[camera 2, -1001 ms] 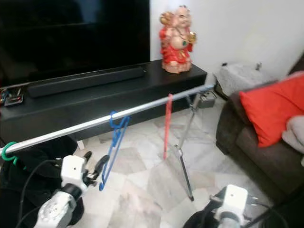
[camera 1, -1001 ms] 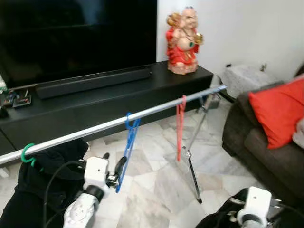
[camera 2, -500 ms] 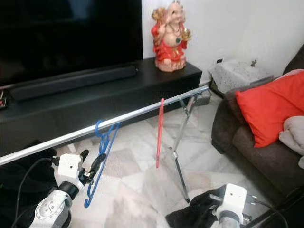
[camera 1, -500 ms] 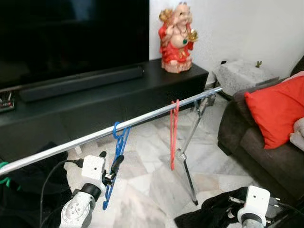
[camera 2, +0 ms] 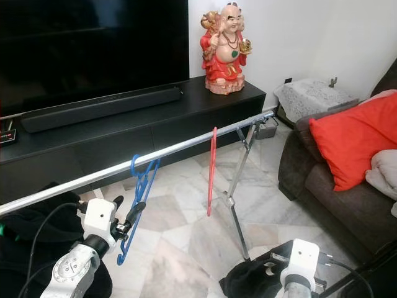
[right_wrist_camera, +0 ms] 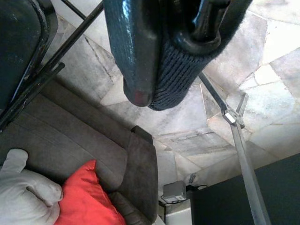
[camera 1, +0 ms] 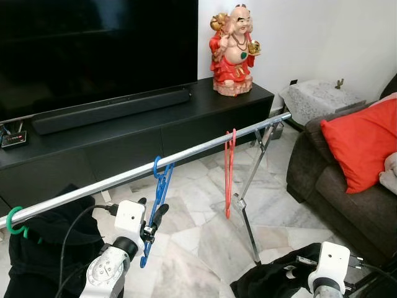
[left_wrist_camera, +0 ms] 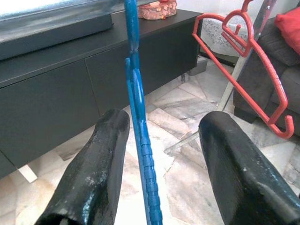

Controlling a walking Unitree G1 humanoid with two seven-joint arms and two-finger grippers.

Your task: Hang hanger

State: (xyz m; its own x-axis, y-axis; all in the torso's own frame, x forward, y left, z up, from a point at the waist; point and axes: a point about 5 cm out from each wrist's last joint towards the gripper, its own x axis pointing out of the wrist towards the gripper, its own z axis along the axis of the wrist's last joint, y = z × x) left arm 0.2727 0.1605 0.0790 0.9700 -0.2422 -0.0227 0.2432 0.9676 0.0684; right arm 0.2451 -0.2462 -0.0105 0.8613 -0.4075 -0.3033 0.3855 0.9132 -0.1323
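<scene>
A blue hanger (camera 1: pixel 155 198) hangs by its hook from the silver rail (camera 1: pixel 198 151). My left gripper (camera 1: pixel 151 212) is at its lower part. In the left wrist view its two black fingers (left_wrist_camera: pixel 110 154) stand open on either side of the blue hanger (left_wrist_camera: pixel 139 140) without touching it. A red hanger (camera 1: pixel 229 174) hangs further right on the rail. Low on the right, my right gripper (right_wrist_camera: pixel 164 56) is shut on a dark knitted garment (camera 1: pixel 267 287), which covers one finger.
A green hook (camera 1: pixel 15 222) holds a black garment (camera 1: pixel 53 245) at the rail's left end. The rail's folding leg (camera 1: pixel 248 217) stands on the marble floor. Behind are a black TV cabinet (camera 1: pixel 124 133) with a red figurine (camera 1: pixel 234 49). A brown sofa with a red cushion (camera 1: pixel 360 146) is right.
The camera has shifted, so the whole scene sits differently. The blue hanger stays hooked on the rail, with my left gripper still at its lower part. The right arm still carries the dark garment.
</scene>
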